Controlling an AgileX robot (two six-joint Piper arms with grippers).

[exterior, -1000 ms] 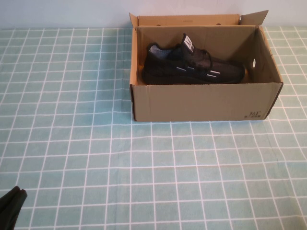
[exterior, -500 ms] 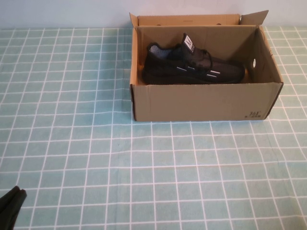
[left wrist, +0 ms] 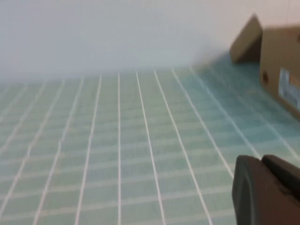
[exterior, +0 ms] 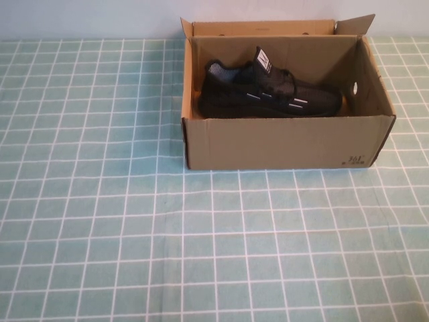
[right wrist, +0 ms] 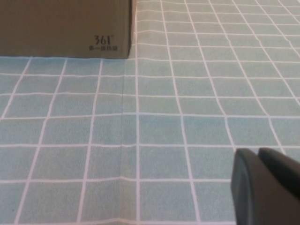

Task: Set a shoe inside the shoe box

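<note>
The black knit shoe [exterior: 268,94] lies on its sole inside the open brown shoe box [exterior: 281,144] at the back of the table, toe toward the right end with the round hole. Neither gripper shows in the high view. My left gripper [left wrist: 262,161] is shut and empty in the left wrist view, low over the cloth, with the box's end [left wrist: 281,75] far off. My right gripper [right wrist: 260,154] is shut and empty in the right wrist view, over the cloth in front of the box's printed corner [right wrist: 105,44].
A green cloth with a white grid [exterior: 134,221] covers the table. The box's flaps stand up at the back [exterior: 268,27]. A pale wall runs behind the table.
The left gripper's tip, seen at the bottom left corner of the high view, has drawn back out of that view. The shoe and box have not moved.
</note>
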